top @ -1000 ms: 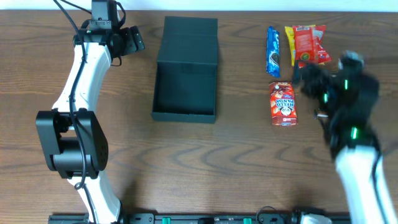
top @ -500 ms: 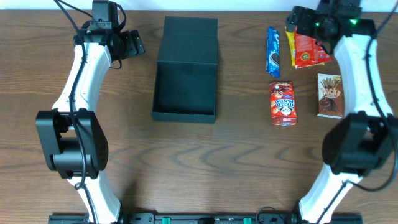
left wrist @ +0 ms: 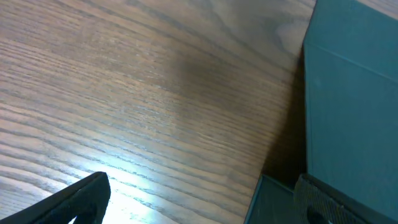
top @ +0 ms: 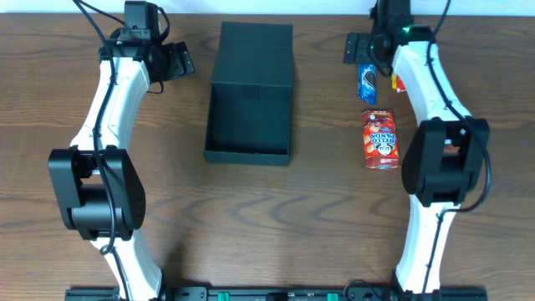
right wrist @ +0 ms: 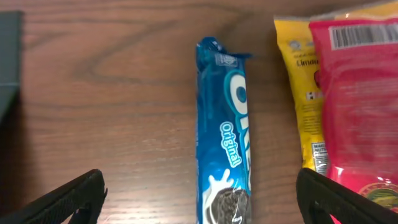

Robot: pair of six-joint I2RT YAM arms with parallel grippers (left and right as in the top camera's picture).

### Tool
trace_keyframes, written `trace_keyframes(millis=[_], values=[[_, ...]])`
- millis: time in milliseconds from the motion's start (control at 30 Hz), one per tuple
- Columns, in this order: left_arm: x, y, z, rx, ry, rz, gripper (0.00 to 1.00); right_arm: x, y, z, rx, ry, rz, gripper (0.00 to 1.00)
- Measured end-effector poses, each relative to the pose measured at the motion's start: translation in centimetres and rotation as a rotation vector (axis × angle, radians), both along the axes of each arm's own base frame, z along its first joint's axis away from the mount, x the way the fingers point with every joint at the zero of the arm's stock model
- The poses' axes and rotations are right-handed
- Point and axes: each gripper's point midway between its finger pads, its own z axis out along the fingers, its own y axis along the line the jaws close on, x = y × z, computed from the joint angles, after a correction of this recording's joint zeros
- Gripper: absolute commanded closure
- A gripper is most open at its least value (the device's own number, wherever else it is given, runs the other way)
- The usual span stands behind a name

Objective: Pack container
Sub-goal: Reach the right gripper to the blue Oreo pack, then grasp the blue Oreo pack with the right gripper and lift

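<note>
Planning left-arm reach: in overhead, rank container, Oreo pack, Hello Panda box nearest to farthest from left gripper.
1. container, immediately to the left gripper's right.
2. Oreo pack, beyond the container, partly under the right gripper.
3. Hello Panda box, right side, nearer the robot.

Blue biscuit packet [right wrist: 224, 137], far right on the desk [right wrist: 124, 93]: part of the "OREO" logo and "Original". Red box [top: 380, 139], nearer: "HELLO PANDA". Red packet [right wrist: 360, 99]: barcode. Yellow packet [right wrist: 297, 93]: print cut off, starting "Lim".

Dark container [top: 249, 109] — lid open, mid-table.
</note>
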Motion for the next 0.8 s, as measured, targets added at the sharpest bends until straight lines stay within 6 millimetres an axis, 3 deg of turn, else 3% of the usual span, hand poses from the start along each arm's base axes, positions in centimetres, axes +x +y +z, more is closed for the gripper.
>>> trace_keyframes(millis=[667, 800], values=[[-0.1, 0.0, -0.1, 0.000, 0.005, 0.000, 0.05, -0.2, -0.5, -6.4, -0.014, 0.092, -0.062, 0.14], [-0.1, 0.0, -0.1, 0.000, 0.005, 0.000, 0.05, -0.3, -0.5, -7.4, -0.015, 0.108, -0.065, 0.23]])
